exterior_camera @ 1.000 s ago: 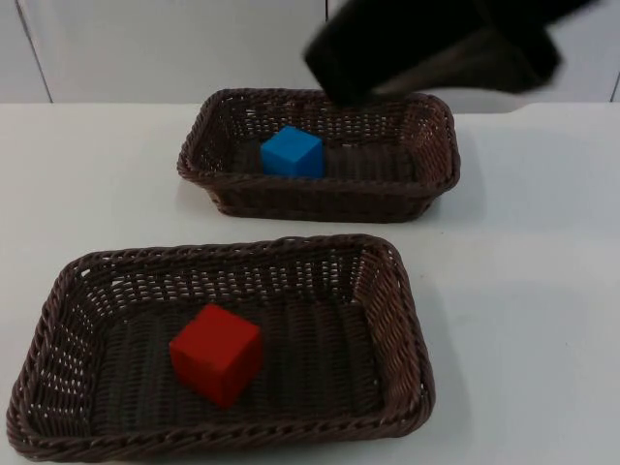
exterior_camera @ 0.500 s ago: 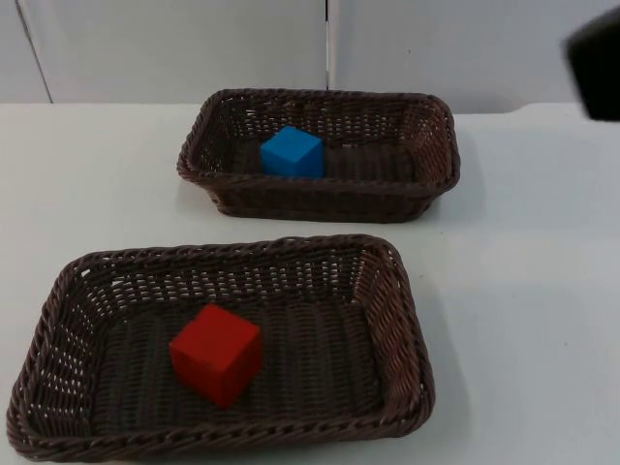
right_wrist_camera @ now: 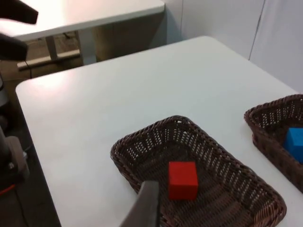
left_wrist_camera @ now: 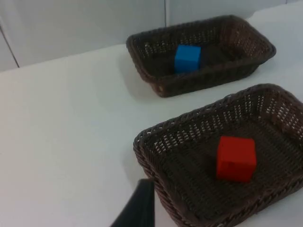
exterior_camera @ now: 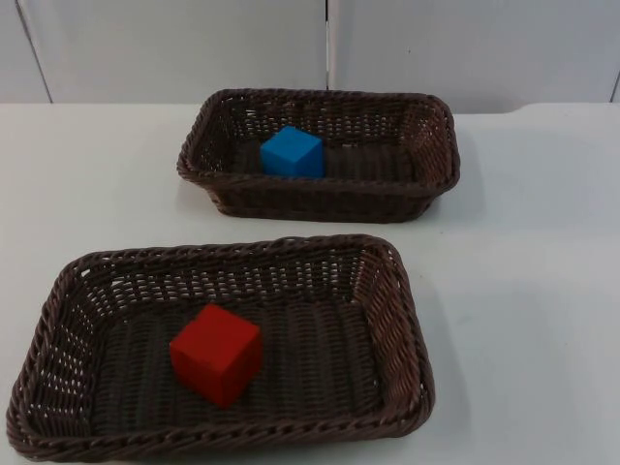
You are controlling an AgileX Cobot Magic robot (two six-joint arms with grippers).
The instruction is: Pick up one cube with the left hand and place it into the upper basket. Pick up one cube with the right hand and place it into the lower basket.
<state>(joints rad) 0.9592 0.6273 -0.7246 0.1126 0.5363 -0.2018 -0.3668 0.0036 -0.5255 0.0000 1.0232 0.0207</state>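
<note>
The upper basket (exterior_camera: 318,153), a dark brown wicker tray, stands on the white worktop (exterior_camera: 523,271) close to the grey partition wall (exterior_camera: 194,48). The blue cube (exterior_camera: 292,152) sits on its floor, toward the basket's left half, resting flat and not touching the wicker walls as far as can be seen. The lower basket (exterior_camera: 223,349), of the same weave, stands nearer the camera than the upper basket and a little to its left, the two apart with bare worktop between them. The red cube (exterior_camera: 216,353) lies inside the lower basket, left of its middle, turned so one corner faces forward.

The left wrist view looks across both baskets: the red cube (left_wrist_camera: 236,158) in the near basket (left_wrist_camera: 156,142) and the blue cube (left_wrist_camera: 187,58) in the far one (left_wrist_camera: 142,47). One black fingertip of the left claw (left_wrist_camera: 140,208) stands beside the lower basket's rim, over bare worktop; this claw is partly open.

The right wrist view shows the lower basket (right_wrist_camera: 128,146) with the red cube (right_wrist_camera: 182,179), and one end of the upper basket (right_wrist_camera: 265,127) with the blue cube (right_wrist_camera: 294,143). A fingertip of the right claw (right_wrist_camera: 144,208) shows by the lower basket's rim; whether this claw is released or clenched cannot be told.

No writing or labels are readable on any item.
</note>
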